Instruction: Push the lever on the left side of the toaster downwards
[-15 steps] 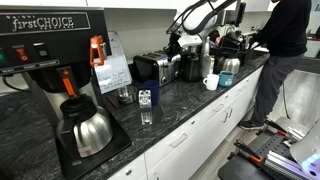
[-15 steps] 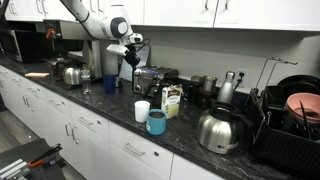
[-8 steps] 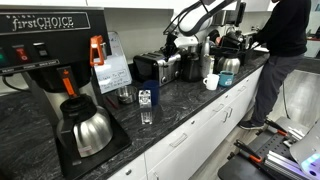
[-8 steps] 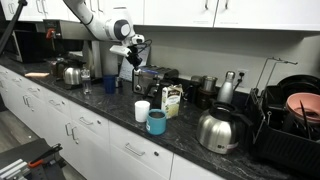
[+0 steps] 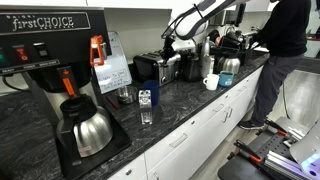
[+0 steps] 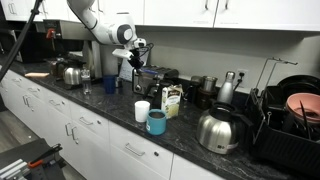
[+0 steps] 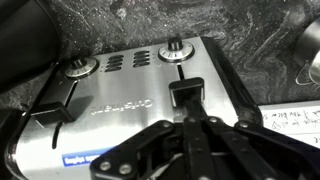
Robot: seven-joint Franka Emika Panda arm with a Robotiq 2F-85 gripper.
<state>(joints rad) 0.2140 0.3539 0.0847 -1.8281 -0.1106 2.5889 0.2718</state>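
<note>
Dark speckled countertop [image 7: 255, 40] carries the boxy brushed-steel toaster [image 7: 125, 100]; your gripper [image 7: 190, 122], fingers pressed together, sits at its black lever [image 7: 187, 95].

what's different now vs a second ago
The gripper edged a little closer over the toaster, and the arm's upper part leaned along with it. Nothing was taken hold of or let go. The toaster and the steel carafe stayed where they were.

Both exterior views looked along the dark counter [image 5: 185, 100] from opposite ends, sharing the toaster [image 6: 150, 79] at mid-distance. The wrist view sat close above the toaster's steel face.
</note>
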